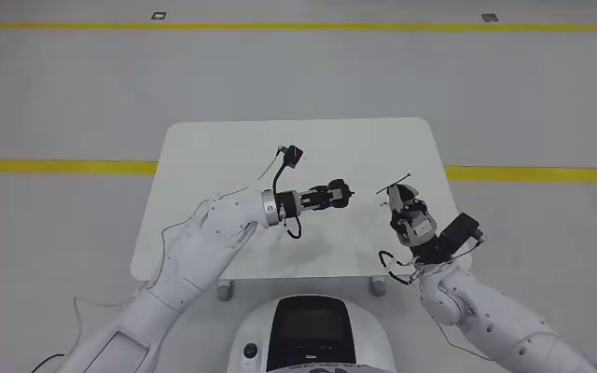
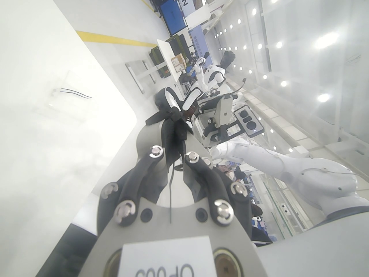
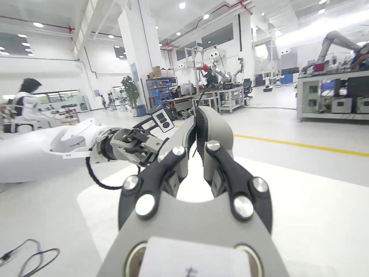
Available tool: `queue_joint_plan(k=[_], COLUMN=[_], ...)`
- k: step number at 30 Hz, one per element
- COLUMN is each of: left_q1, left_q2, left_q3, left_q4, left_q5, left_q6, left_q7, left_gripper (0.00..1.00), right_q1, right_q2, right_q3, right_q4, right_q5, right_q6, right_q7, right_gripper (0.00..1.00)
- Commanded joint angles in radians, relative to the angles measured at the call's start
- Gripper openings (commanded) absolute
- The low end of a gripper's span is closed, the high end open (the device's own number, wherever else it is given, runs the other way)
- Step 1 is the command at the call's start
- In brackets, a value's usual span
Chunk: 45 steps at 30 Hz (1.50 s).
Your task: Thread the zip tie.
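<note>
The right gripper (image 3: 196, 122) has its two fingers pressed together. It pinches the zip tie (image 3: 195, 149), a thin black strip that passes between the pads and comes out on both sides of them. In the top view this gripper (image 1: 401, 198) hangs above the right part of the white table (image 1: 233, 158), and the zip tie (image 1: 394, 184) sticks out across its tip at a slant.

The left gripper (image 2: 173, 129) is closed too. A black strand (image 2: 171, 194) runs from its pressed fingers back toward the palm, and I cannot tell if this is a second tie. In the top view the left gripper (image 1: 340, 194) is near the middle of the table and points toward the right one, with a clear gap between the two tips.

Behind the left gripper the wrist carries a left label (image 2: 164, 256), white with dark print. The right label (image 3: 190, 259) is the same kind, with a small dark mark.

Farther out on the table lies a clear pouch (image 2: 69, 80) with two thin black strips (image 2: 76, 94) on it. A yellow line (image 1: 75, 167) crosses the floor beside the table.
</note>
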Motion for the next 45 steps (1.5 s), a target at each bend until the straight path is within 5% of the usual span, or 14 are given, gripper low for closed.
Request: queue_joint_plan(k=[1,12,23,39,45], left_q1=[0.0,0.0,0.0,0.0,0.0], left_q2=[0.0,0.0,0.0,0.0,0.0], left_q3=[0.0,0.0,0.0,0.0,0.0], left_q4=[0.0,0.0,0.0,0.0,0.0], left_q5=[0.0,0.0,0.0,0.0,0.0], left_q6=[0.0,0.0,0.0,0.0,0.0], left_q7=[0.0,0.0,0.0,0.0,0.0], left_gripper=[0.0,0.0,0.0,0.0,0.0], right_q1=[0.004,0.002,0.0,-0.05,-0.05], right_q2=[-0.016,-0.079,-0.083,-0.143,-0.146], right_q3=[-0.008,-0.012,-0.007,0.025,0.027], right_q4=[0.01,0.051,0.047,0.023,0.025], right_q5=[0.003,-0.004,-0.01,0.004,0.007], right_q6=[0.005,-0.011,-0.018,-0.042,-0.04], right_q7=[-0.011,-0.032,-0.02,-0.017,-0.014], right_gripper=[0.0,0.0,0.0,0.0,0.0])
